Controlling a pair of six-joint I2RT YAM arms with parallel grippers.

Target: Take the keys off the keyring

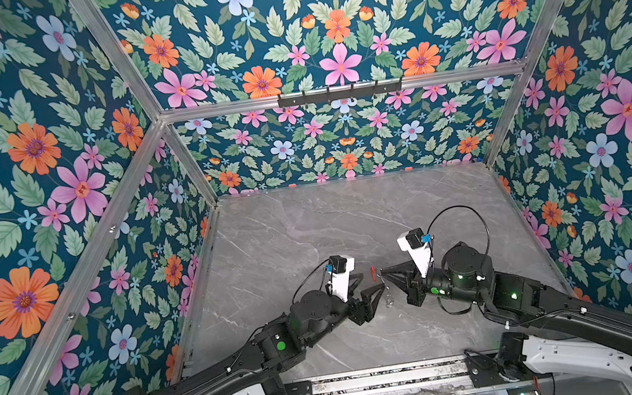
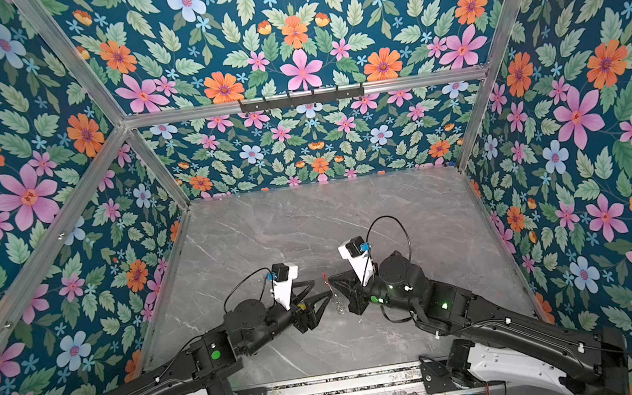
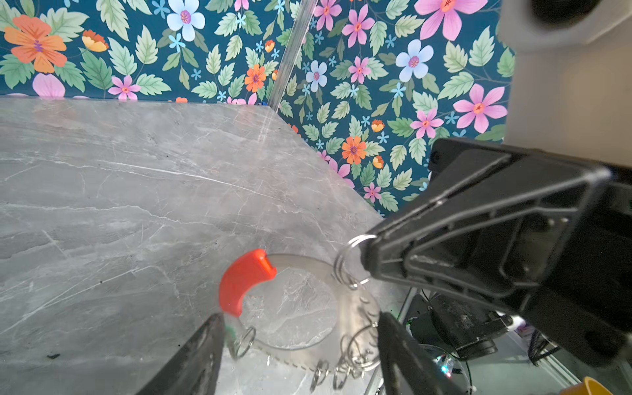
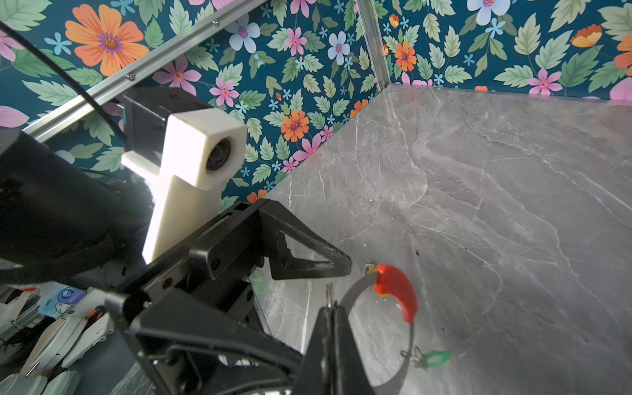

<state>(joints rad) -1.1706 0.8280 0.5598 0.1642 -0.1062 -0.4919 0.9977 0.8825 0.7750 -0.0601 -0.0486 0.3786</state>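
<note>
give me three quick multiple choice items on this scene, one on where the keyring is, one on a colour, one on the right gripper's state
1. Where is the keyring?
A) between the left gripper and the right gripper
B) at the far back
C) hung up high

2. What colour is its sleeve?
A) blue
B) red
C) yellow

3. The right gripper is:
A) wide open
B) out of every view
C) shut on a split ring

Answers:
1 A, in the left wrist view the left jaws stand either side of it and the right tip is at its edge.
2 B, it shows red in both wrist views.
3 C, its jaws meet with the ring pinched at their tip.
</note>
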